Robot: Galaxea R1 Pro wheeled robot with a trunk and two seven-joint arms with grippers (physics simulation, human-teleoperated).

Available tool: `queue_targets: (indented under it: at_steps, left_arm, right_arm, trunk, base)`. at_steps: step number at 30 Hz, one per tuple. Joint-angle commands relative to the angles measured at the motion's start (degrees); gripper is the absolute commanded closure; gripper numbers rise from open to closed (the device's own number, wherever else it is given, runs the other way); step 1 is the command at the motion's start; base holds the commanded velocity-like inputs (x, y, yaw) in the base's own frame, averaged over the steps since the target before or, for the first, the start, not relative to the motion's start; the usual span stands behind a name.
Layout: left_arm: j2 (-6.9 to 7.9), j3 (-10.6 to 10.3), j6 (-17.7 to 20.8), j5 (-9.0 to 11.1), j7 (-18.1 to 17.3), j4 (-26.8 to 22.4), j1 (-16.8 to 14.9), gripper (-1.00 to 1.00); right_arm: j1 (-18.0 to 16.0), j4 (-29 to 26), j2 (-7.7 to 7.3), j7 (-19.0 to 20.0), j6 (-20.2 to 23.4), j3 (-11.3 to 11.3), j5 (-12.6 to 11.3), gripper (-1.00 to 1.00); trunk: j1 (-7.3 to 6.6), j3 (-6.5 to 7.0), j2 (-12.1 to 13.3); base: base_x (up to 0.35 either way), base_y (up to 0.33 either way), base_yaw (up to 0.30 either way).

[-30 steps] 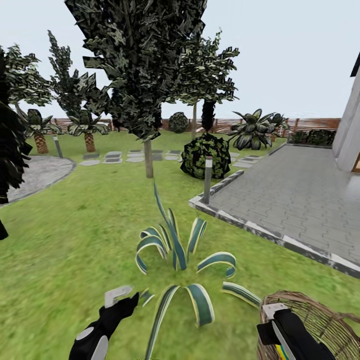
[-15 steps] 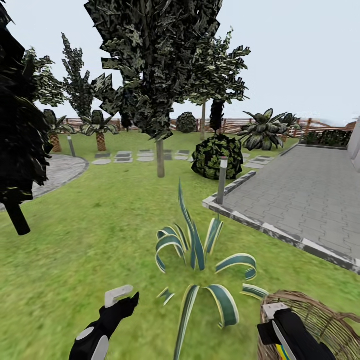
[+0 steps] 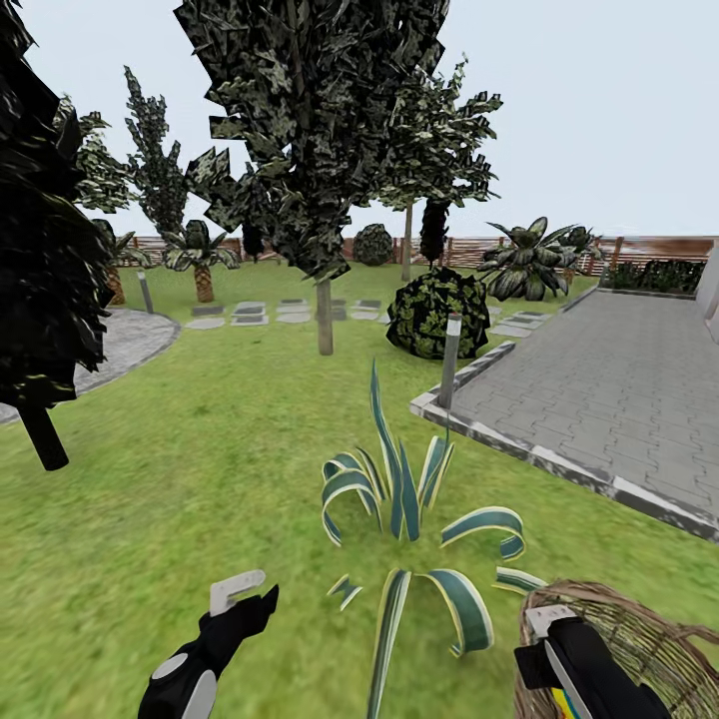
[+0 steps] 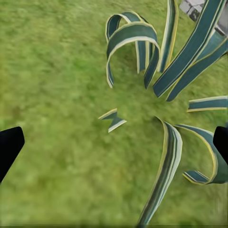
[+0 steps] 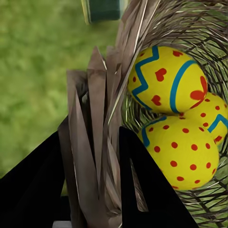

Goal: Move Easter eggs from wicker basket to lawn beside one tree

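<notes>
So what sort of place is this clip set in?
A simulated back garden: green lawn with trees, a grey paved patio and a slatted wooden fence at the far edge.

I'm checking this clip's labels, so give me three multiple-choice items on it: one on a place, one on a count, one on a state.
1. Where does the striped plant stand?
A. On the paving
B. On the lawn, between the tools
C. In the basket

2. How many eggs show in the basket?
A. One
B. Three
C. Five

3. How is the right tool set?
A. Shut on the basket's rim
B. Open over grass
C. Holding an egg

Answers:
1 B: in the head view the plant rises from grass, ahead of the left tool and the right one.
2 B: the right wrist view shows three yellow eggs bunched inside the weave.
3 A: the dark fingers pinch the wicker rim strips from both sides, with the eggs untouched beside them.
</notes>
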Motion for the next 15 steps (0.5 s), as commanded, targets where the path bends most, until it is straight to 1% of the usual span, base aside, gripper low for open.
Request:
queue_targets:
  at_steps: [1,2,15]
  left_arm:
    - [0.04,-0.1,0.4,0.6,0.4,0.0,0.0,-1.0]
    - [0.03,-0.1,0.4,0.6,0.4,0.1,0.0,-1.0]
    - [0.05,-0.1,0.5,0.6,0.4,0.1,0.0,-1.0]
  right_arm:
    - [0.0,0.0,-0.03,0.3,0.2,0.1,1.1,1.0]
    - [0.0,0.0,0.06,0.3,0.2,0.1,1.1,1.0]
    - [0.0,0.0,0.18,0.3,0.2,0.1,1.1,1.0]
  trunk:
    - [0.0,-0.06,0.0]
    - [0.0,-0.06,0.0]
    - [-2.86,2.27,5.2]
  base:
    - [0.0,0.0,0.0]
    - [0.0,0.0,0.0]
    - [0.0,0.0,0.0]
